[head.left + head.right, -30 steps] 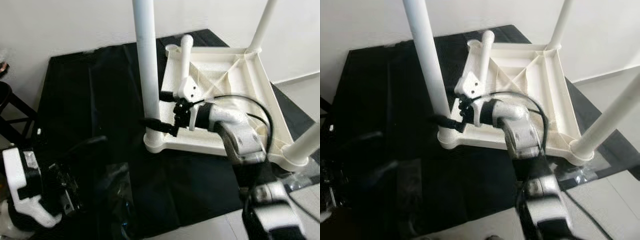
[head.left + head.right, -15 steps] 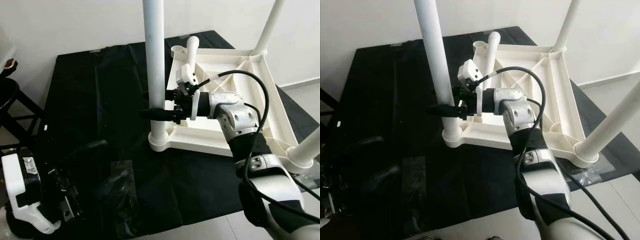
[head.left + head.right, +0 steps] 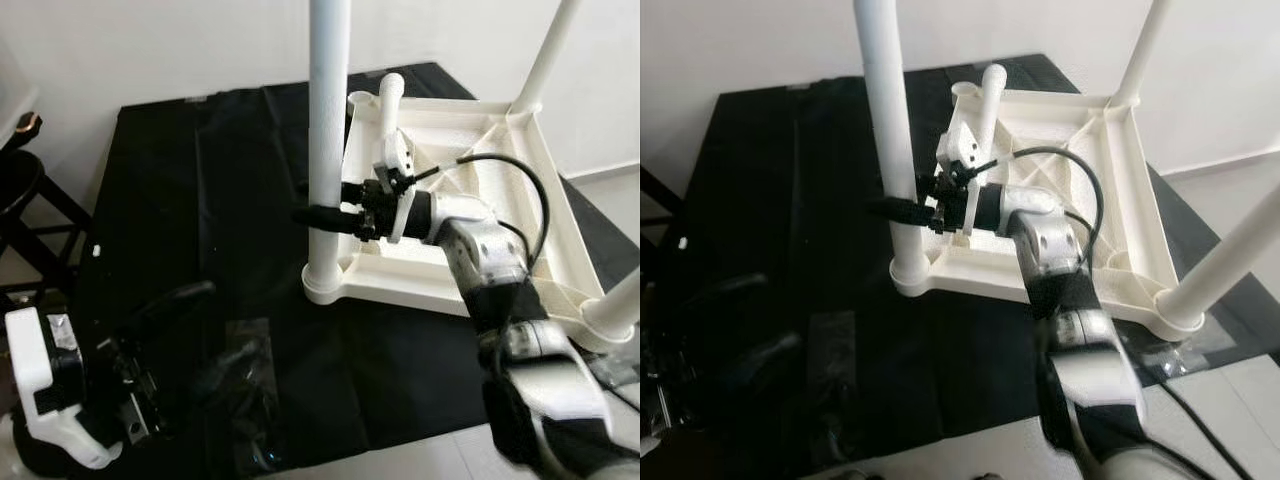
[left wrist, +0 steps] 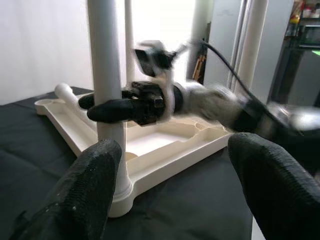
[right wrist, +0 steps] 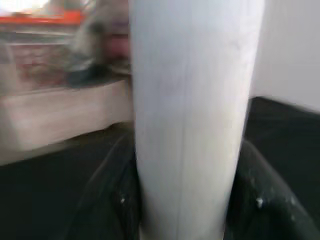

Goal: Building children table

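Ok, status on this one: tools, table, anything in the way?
Right tool clamped round the near upright leg. Left tool open, raised, clear of work. Upturned tabletop on black cloth; one leg lying loose inside it. Nothing obstructing.

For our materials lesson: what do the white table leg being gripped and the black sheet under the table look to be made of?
The table leg looks like moulded plastic: smooth, uniform white, faint sheen, round tube form. The black sheet seems a thin cloth or plastic film, matte with soft creases; which one is unclear. The right gripper clasps the leg.
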Controlling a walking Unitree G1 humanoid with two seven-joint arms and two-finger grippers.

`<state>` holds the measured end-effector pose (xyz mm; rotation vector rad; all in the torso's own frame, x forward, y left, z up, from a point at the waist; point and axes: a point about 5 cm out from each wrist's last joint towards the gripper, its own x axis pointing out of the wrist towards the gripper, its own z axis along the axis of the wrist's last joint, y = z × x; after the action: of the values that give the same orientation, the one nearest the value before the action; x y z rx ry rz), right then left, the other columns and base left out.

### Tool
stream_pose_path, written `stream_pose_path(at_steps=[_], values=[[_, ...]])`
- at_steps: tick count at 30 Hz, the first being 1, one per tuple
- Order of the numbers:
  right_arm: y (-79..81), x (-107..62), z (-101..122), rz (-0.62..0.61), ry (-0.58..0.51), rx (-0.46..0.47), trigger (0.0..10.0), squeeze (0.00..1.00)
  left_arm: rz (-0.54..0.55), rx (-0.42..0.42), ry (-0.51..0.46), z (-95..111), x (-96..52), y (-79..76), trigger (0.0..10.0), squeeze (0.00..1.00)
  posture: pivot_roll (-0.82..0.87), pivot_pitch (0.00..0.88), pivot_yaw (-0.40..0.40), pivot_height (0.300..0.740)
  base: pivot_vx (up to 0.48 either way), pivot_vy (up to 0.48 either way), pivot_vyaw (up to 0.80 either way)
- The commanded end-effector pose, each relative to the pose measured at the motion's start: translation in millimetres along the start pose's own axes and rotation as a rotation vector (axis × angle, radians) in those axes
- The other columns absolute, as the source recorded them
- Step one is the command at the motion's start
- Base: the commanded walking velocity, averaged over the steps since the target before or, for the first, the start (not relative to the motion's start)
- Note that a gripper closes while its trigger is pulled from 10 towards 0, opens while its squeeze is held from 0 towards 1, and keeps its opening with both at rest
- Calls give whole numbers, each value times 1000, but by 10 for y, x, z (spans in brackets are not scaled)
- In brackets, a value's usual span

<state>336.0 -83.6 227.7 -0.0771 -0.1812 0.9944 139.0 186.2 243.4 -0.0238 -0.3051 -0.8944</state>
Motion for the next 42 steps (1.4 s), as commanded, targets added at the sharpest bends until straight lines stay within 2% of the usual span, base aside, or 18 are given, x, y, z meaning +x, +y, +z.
stream_pose_path(at_steps=[1,2,3,7,14,15,20,21,22,25,29,31,35,36,37,38,39,42], values=[[-23,-104,-279,-253,205,-46,0,0,-3,9,4,6,-3,-1,10000,0,44,191,-6,740,0,0,0],[268,-177,-362,-406,238,-67,0,0,-4,9,-1,4,10,12,10000,0,53,192,-3,740,0,0,0],[383,-235,-346,-493,239,-83,0,0,-15,2,-10,0,30,9,10000,0,49,190,-2,740,0,0,0],[407,-258,-319,-512,228,-102,0,0,-24,-1,-11,-11,46,9,10000,0,40,170,3,740,0,0,0],[371,-133,-273,-434,201,-75,0,0,-5,27,-16,-8,36,72,10000,0,40,161,-9,740,0,0,0],[429,-46,-237,-299,175,-58,10000,0,-8,22,-13,-28,43,45,10000,0,44,156,-14,740,0,0,0],[402,4,-200,-195,141,-29,10000,0,-9,21,-12,-35,47,34,10000,0,44,156,-14,740,0,0,0],[326,14,-134,-155,117,-23,10000,1000,-7,23,-13,-31,46,38,10000,0,46,155,-17,740,0,0,0],[326,14,-134,-155,117,-23,10000,1000,-7,23,-13,-31,46,38,10000,0,46,155,-17,740,0,0,0],[87,15,40,26,82,-10,10000,1000,2,28,-13,-21,35,35,10000,0,62,161,-19,740,0,0,0],[-3,-16,45,138,83,-34,10000,1000,3,31,-7,-17,29,30,10000,0,75,163,-20,740,0,0,0],[-31,-70,33,314,93,-48,10000,992,4,36,-5,1,17,33,10000,0,119,167,-12,740,0,0,0],[-92,-83,25,374,106,-71,10000,992,5,43,-1,18,9,33,10000,0,126,168,-9,740,0,0,0],[-188,-68,49,426,122,-70,10000,0,9,45,7,34,-9,20,10000,0,153,176,-9,740,0,0,0],[-188,-68,49,426,122,-70,10000,0,9,45,7,34,-9,20,10000,0,153,176,-9,740,0,0,0],[-328,-63,109,502,136,-39,10000,0,18,46,19,60,-40,-5,10000,0,163,187,-12,740,0,0,0],[-402,-64,116,503,155,-33,10000,0,23,48,27,72,-57,-19,10000,0,176,197,-18,740,0,0,0],[-469,-72,108,499,173,-34,10000,0,29,49,34,82,-71,-33,10000,0,178,198,-19,740,0,0,0]])
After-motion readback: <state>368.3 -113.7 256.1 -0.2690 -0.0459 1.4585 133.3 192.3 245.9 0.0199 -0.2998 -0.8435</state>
